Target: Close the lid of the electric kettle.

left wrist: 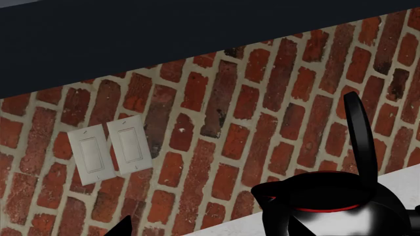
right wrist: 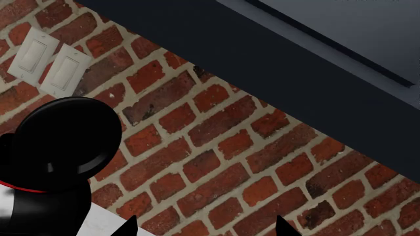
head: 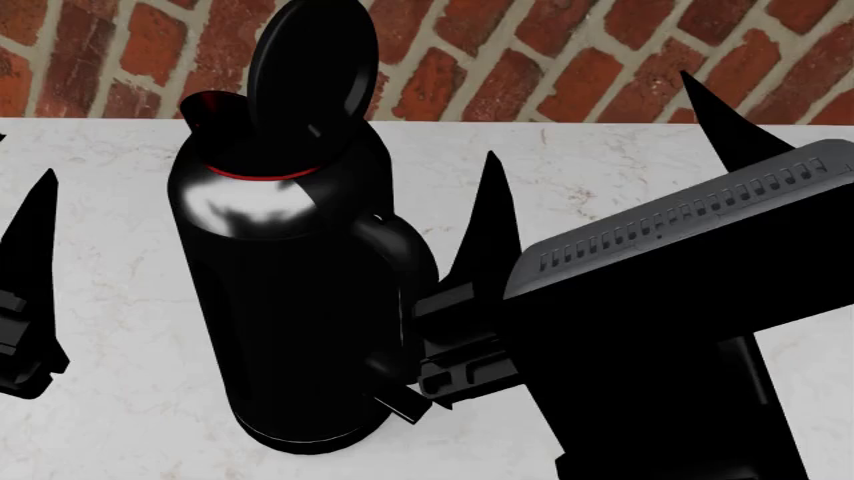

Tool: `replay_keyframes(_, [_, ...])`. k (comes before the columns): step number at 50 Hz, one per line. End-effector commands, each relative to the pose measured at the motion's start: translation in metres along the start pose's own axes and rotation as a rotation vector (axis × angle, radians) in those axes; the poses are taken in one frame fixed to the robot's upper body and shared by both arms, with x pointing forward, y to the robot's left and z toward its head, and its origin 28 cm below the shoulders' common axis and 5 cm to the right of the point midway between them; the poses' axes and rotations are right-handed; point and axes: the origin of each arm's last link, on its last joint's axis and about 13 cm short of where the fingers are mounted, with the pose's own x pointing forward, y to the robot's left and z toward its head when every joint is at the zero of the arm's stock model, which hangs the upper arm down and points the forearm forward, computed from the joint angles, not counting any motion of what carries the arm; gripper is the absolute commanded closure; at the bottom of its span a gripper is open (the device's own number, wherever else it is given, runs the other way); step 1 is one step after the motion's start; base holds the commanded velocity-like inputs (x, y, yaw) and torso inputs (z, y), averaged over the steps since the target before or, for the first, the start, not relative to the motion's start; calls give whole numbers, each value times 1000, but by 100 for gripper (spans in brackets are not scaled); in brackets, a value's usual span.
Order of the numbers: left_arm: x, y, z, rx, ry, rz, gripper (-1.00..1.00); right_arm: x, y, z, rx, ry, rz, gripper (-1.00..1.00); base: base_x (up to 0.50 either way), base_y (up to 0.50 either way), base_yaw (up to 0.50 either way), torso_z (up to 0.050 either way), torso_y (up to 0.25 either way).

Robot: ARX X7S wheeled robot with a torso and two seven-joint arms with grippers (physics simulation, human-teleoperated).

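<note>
The electric kettle (head: 294, 300) stands upright on the white counter, glossy black with a thin red ring near its top. Its lid (head: 314, 60) is open, standing up from the rim on the far side. My right gripper (head: 607, 175) is open and empty just right of the kettle, with one finger (head: 491, 230) close beside the handle. My left gripper is open to the kettle's left, with one finger (head: 40, 250) showing. The left wrist view shows the kettle (left wrist: 328, 206) and the lid edge-on (left wrist: 361, 137). The right wrist view shows the kettle (right wrist: 39, 206) and the lid's face (right wrist: 66, 137).
The white marble counter (head: 641, 140) runs back to a red brick wall (head: 534, 50). Two white wall switches (left wrist: 108, 150) sit on the bricks, under a dark cabinet (left wrist: 164, 34). My right arm's grey ribbed block (head: 694, 220) fills the lower right of the head view.
</note>
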Motion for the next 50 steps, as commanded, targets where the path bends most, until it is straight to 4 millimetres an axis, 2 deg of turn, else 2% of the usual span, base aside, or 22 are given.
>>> replay_keyframes(1, [-2, 0, 2, -1, -9, -2, -100, -1, 0, 2, 15, -9, 1, -100, 0, 0, 0, 0, 0])
replay_keyframes(6, [-2, 1, 1, -4, -6, -2, -100, 9, -3, 1, 56, -1, 28, -100, 0, 0, 0, 0, 0])
replay_keyframes(14, [-2, 0, -1, 7, 4, 4, -100, 44, -3, -1, 84, 44, 112, -100, 0, 0, 0, 0, 0])
replay_keyframes(18, [-3, 0, -2, 11, 9, 10, -100, 57, -4, 4, 76, 52, 142, -100, 0, 0, 0, 0, 0])
replay_keyframes(36, [-2, 2, -4, -7, 15, 36, -100, 89, 1, 9, 95, 120, 260, -100, 0, 0, 0, 0, 0])
replay_keyframes(50, [-3, 5, -7, -9, 16, 54, -100, 114, 4, 13, 90, 144, 289, -100, 0, 0, 0, 0, 0])
